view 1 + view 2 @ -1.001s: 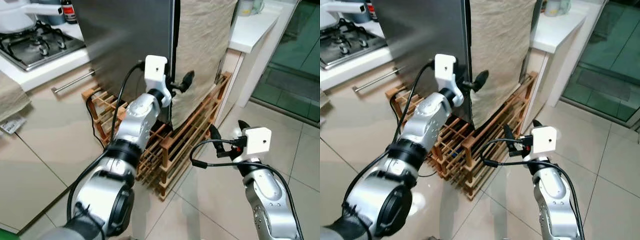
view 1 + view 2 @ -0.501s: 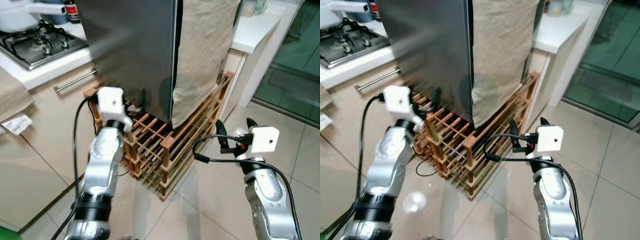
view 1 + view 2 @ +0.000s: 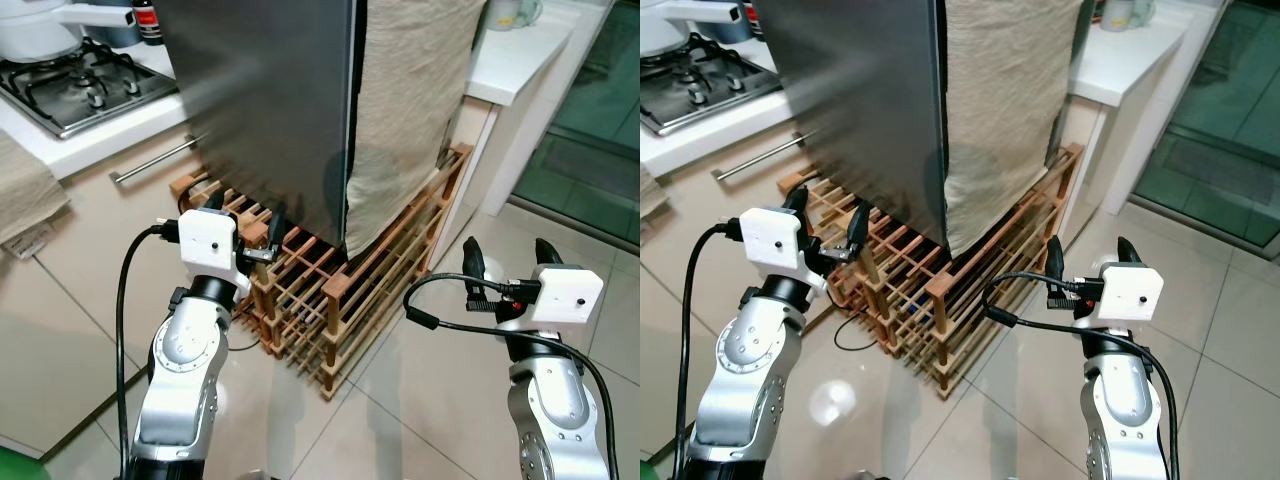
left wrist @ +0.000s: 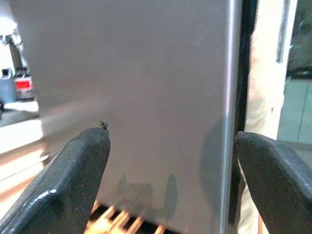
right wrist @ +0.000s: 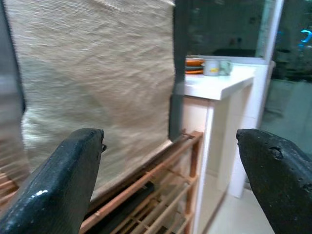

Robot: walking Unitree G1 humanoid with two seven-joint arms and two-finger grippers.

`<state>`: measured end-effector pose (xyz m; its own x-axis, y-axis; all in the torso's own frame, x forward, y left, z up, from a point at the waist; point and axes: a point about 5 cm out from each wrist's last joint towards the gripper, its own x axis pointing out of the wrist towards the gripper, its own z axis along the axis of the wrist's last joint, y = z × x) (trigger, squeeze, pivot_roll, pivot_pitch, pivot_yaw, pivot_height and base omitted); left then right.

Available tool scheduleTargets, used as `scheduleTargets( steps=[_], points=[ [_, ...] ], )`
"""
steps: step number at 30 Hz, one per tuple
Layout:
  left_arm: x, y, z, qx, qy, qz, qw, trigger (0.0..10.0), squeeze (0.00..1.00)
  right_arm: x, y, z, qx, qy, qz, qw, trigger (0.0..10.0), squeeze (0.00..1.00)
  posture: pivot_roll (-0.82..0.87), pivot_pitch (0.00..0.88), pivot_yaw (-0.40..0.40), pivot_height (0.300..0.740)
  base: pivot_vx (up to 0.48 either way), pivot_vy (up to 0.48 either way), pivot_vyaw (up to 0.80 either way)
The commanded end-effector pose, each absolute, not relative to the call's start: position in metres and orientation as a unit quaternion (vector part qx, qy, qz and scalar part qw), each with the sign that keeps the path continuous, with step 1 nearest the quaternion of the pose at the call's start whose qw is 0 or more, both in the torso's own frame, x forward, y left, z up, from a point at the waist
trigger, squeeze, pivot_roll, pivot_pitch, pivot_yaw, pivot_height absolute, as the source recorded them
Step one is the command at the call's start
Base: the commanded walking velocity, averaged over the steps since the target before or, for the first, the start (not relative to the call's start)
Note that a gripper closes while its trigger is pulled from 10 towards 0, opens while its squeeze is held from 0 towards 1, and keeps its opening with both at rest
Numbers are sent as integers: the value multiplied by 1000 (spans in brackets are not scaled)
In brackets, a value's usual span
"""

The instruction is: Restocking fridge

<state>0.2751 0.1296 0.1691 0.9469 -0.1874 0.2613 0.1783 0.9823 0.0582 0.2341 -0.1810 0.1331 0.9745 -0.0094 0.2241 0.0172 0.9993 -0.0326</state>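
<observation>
The fridge (image 3: 270, 110) stands ahead with its grey steel door shut, and a beige cloth (image 3: 410, 100) hangs down the side next to the door edge. It rests on a wooden slatted rack (image 3: 340, 290). My left gripper (image 3: 245, 212) is open and empty, low in front of the door's bottom left corner, just above the rack. In the left wrist view the door (image 4: 146, 97) fills the gap between the fingers (image 4: 83, 170). My right gripper (image 3: 505, 255) is open and empty over the floor to the right of the rack, facing the cloth (image 5: 97, 87).
A gas hob (image 3: 70, 80) and white worktop lie at the far left above a drawer handle (image 3: 150, 160). A white counter (image 3: 515, 60) with cups stands right of the fridge. Beyond it is a glass door (image 3: 590, 130). A black cable lies by the rack.
My left arm has come off the fridge door's right edge and dropped back to a low spot before the rack. My right gripper has drifted slightly right and up.
</observation>
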Motion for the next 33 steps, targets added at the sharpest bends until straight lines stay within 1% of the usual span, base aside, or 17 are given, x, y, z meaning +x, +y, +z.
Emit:
scheduleTargets(
  steps=[1, 5, 7, 10, 12, 22, 26, 29, 33],
  points=[
    [278, 128, 175, 15, -138, -88, 986, 10000, 0, 239, -174, 135, -23, -113, 20, 993, 10000, 0, -70, 0, 53, 740, 0, 0, 0],
    [283, 126, 176, 6, -132, -81, 988, 10000, 0, 242, -173, 134, -24, -108, 23, 994, 10000, 0, -74, 0, 52, 740, 0, 0, 0],
    [286, 125, 174, 20, -128, -85, 988, 10000, 0, 245, -174, 136, -25, -110, 24, 993, 10000, 0, -79, 0, 52, 740, 0, 0, 0],
    [294, 128, 173, 27, -117, -80, 989, 10000, 0, 247, -175, 137, -27, -112, 26, 993, 10000, 0, -77, 0, 47, 740, 0, -462, 681],
    [303, 130, 171, 18, -102, -67, 992, 10000, 0, 250, -175, 136, -27, -109, 27, 993, 10000, 0, -79, 0, 46, 740, 0, -454, 625],
    [313, 122, 166, 10, -80, -55, 995, 10000, 0, 254, -175, 135, -27, -102, 30, 994, 10000, 0, -91, 0, 50, 740, 0, -435, 551],
    [321, 123, 161, 21, -59, -49, 997, 10000, 0, 256, -176, 131, -24, -87, 26, 996, 10000, 0, -91, 0, 51, 740, 299, -373, 511],
    [324, 122, 158, 25, -50, -46, 997, 10000, 0, 257, -176, 129, -20, -84, 26, 996, 10000, 0, -93, 0, 54, 740, 0, 0, 0],
    [323, 120, 163, 21, -69, -55, 996, 10000, 0, 257, -175, 129, -20, -81, 27, 996, 10000, 0, -91, 0, 55, 740, 0, 0, 0]
  ],
)
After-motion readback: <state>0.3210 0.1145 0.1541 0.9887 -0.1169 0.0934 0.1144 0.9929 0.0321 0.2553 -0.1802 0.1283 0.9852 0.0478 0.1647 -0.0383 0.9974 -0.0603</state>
